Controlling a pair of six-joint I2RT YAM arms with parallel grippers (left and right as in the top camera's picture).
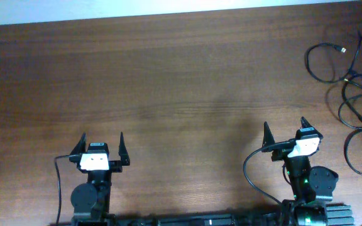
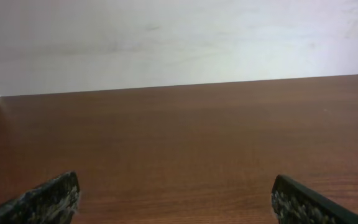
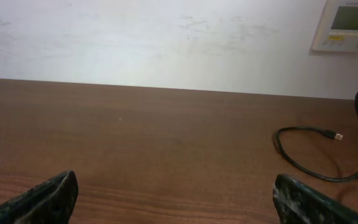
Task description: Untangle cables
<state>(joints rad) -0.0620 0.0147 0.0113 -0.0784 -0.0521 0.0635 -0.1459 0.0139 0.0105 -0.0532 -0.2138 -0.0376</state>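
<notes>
overhead view. a dark brown wood-grain table (image 1: pixel 168 75) is filling the frame, with a pale strip running along its far edge. the left gripper (image 1: pixel 102 134) is sitting at the near left, its jaws standing wide apart and holding nothing. the right gripper (image 1: pixel 285 121) is sitting at the near right, turned slightly to the left, its jaws likewise spread wide and gripping nothing. the cables (image 1: pixel 347 80) are lying at the far right of the table, well apart from both grippers. they are thin black cords spreading in several loose loops that are crossing one another, some running off the frame's right edge. only this view is taking in both arms and the whole spread of loops at once.

left wrist view. two dark fingers (image 2: pixel 48 199) are showing at the bottom corners, far apart, with bare wood between them. a plain white wall (image 2: pixel 166 43) is rising behind the table's far edge. this view is giving wood and wall only.

right wrist view. the fingers are again sitting wide apart at the bottom corners. one cable loop is lying on the wood ahead and to the right, ending in a small metal-tipped plug (image 3: pixel 336 135). more cord is curving in at the right edge. a pale wall panel (image 3: pixel 347 23) with a small greenish display is hanging on the scuffed white wall at upper right, and only this view is showing it.
</notes>
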